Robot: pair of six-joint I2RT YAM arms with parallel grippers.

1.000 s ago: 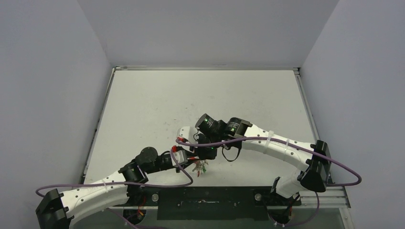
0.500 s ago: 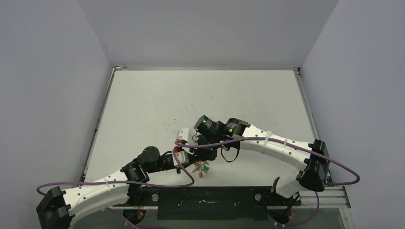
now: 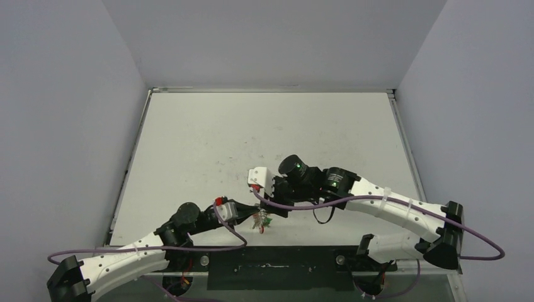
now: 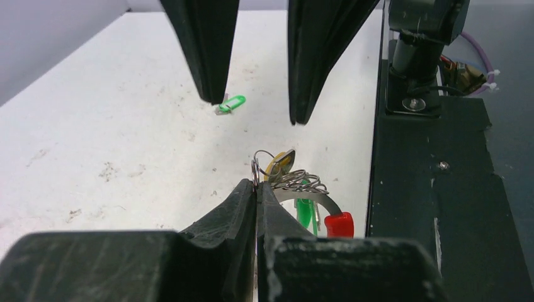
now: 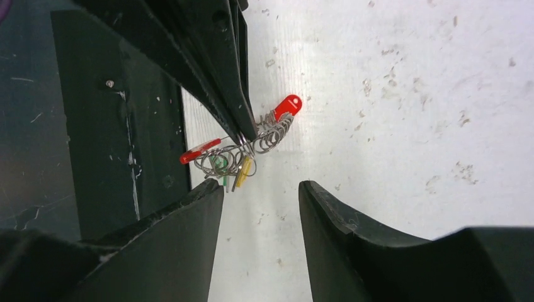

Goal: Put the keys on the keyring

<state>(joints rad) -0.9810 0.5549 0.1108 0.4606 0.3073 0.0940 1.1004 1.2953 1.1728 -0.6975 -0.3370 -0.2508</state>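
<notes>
The keyring (image 5: 252, 146), a silvery wire coil with red ends, hangs near the table's front edge (image 3: 261, 220). My left gripper (image 4: 257, 185) is shut on a wire loop of it, and its fingertips (image 5: 247, 133) meet at the coil. A green key (image 4: 306, 212) and a yellow key (image 4: 281, 162) hang on the ring. Another green key (image 4: 230, 104) lies loose on the table farther off. My right gripper (image 5: 261, 185) stands open a short way from the ring, holding nothing. Its two fingers (image 4: 204, 56) show at the top of the left wrist view.
The black base plate (image 4: 441, 189) runs along the table's near edge, right beside the keyring. Purple cables (image 3: 296, 204) loop off both arms. Grey walls (image 3: 75, 126) close in the white table (image 3: 264, 126) on three sides.
My right gripper has opened and risen slightly, still close to the keyring. The left gripper has shut on the ring and barely moved.
</notes>
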